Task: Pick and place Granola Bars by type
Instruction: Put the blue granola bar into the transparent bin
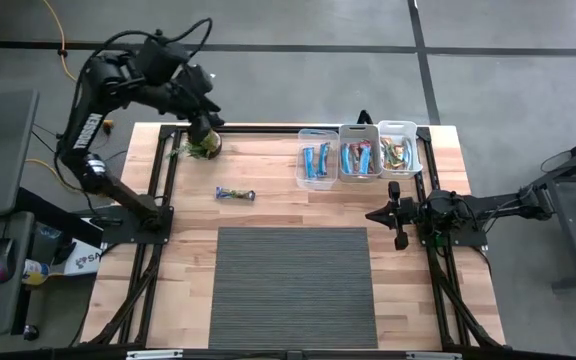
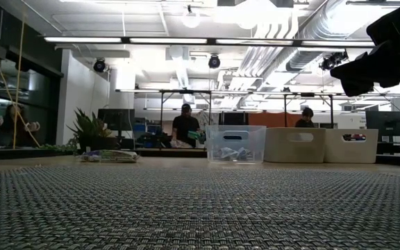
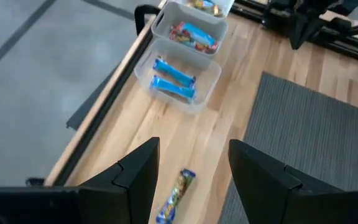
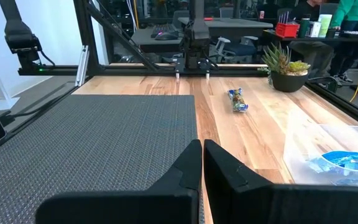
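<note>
One granola bar (image 1: 235, 194) lies flat on the wood, left of the bins; its wrapper is yellow-green with blue ends. It also shows in the left wrist view (image 3: 176, 196), the right wrist view (image 4: 238, 99) and the low view (image 2: 108, 156). The other bars lie in three bins: bright blue ones (image 3: 174, 79), blue-red-white ones (image 3: 194, 35) and yellow-green ones (image 1: 399, 152). My left gripper (image 1: 206, 128) (image 3: 191, 168) hangs open, high over the far left of the table. My right gripper (image 1: 371, 214) (image 4: 201, 163) is shut and waits at the right, pointing left.
A small potted plant (image 1: 204, 146) stands at the table's far left, right under the left arm. The three bins (image 1: 358, 152) sit in a row at the far right. A grey woven mat (image 1: 293, 285) covers the near middle. People sit at desks in the room beyond (image 2: 186, 125).
</note>
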Robot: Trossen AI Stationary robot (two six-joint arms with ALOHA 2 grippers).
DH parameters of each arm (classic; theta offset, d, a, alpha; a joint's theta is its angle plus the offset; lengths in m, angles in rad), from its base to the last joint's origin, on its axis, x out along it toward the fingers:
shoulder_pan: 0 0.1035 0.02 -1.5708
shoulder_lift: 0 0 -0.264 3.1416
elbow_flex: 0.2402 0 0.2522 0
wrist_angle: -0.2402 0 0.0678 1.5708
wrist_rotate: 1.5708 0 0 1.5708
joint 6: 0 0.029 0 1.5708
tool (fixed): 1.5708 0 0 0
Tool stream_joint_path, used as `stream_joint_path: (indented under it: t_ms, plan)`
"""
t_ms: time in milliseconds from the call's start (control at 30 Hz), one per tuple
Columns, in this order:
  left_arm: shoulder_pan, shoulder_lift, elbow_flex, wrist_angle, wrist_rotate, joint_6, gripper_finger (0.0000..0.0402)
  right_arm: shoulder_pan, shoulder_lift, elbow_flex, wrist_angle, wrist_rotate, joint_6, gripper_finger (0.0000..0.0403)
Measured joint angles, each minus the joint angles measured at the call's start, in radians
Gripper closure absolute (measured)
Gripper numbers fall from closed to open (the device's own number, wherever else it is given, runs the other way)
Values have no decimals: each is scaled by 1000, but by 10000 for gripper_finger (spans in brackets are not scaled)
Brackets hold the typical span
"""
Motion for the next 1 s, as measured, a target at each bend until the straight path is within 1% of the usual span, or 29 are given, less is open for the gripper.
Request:
stream_joint_path:
  t_ms: [133,233,367,500,633,767,867,1000]
  plan:
    - [0,-63,-103,0,0,-13,211,0,0,0,0,0,0,402]
    - [0,-114,-230,9,-1,-32,211,0,0,0,0,0,0,402]
    - [0,-188,-474,101,-21,-38,211,0,0,0,0,0,0,402]
    - [0,-244,-743,246,17,-74,211,0,0,0,0,0,0,402]
    - [-1,-254,-967,371,26,-90,211,0,0,0,0,0,0,402]
    - [-2,-235,-1138,495,36,-86,211,0,0,0,0,0,0,402]
    - [-2,-218,-1231,585,37,-56,211,0,0,0,0,0,0,402]
    - [-3,-193,-1301,672,37,19,211,0,0,0,0,0,0,402]
